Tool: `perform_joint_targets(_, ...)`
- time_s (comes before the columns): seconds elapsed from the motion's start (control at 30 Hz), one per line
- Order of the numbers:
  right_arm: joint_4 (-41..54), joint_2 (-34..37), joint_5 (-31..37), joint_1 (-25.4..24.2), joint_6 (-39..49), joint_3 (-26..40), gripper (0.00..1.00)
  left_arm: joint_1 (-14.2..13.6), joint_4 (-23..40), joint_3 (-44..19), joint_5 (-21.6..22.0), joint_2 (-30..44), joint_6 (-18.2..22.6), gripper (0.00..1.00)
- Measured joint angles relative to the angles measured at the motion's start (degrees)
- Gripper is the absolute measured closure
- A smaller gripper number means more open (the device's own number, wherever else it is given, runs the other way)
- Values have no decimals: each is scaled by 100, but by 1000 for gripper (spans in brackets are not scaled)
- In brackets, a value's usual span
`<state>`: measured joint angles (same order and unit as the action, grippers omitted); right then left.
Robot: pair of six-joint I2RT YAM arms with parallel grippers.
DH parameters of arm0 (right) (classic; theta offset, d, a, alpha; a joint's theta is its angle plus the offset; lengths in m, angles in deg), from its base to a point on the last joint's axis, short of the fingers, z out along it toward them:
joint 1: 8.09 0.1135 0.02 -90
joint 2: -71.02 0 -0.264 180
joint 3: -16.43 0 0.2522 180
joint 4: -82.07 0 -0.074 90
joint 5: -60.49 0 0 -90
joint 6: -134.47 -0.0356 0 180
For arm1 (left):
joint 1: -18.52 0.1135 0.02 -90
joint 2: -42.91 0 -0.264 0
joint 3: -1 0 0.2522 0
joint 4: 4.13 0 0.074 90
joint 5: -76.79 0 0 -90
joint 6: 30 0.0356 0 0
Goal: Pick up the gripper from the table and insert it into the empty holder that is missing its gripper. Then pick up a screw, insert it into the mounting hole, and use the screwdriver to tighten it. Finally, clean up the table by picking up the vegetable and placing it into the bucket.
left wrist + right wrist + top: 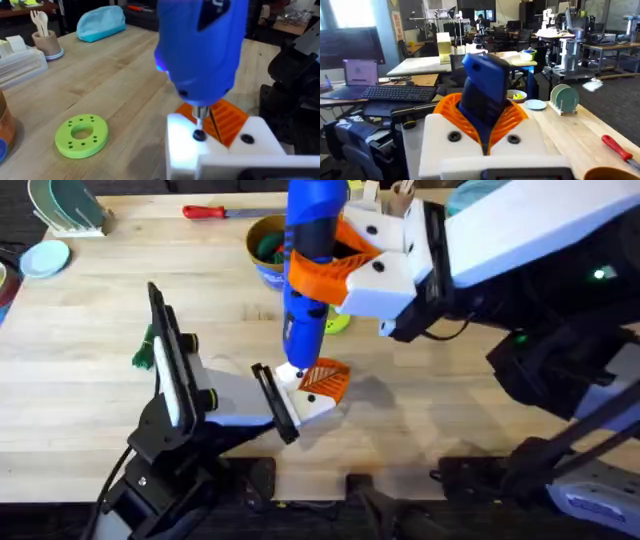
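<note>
My right gripper, white with orange pads, is shut on the blue screwdriver and holds it upright. The bit rests on a dark screw in the white holder. The orange gripper sits in that holder. The holder is part of my left gripper at the table's front middle. In the right wrist view the screwdriver stands between the orange pads. The bucket is behind the screwdriver, with something green in it. A green vegetable lies left of the left arm, partly hidden.
A red-handled screwdriver lies at the back. A green ring sits on the table near the bucket. A dish rack and a pale blue plate stand at the back left. A cutlery cup stands by a clear box.
</note>
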<state>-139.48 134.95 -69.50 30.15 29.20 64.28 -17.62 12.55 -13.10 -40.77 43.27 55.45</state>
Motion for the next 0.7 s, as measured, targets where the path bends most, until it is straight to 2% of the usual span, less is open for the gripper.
perform_joint_targets(0.7,151,49,76,37,-20,0,983,0,2,0,1,0,0,996)
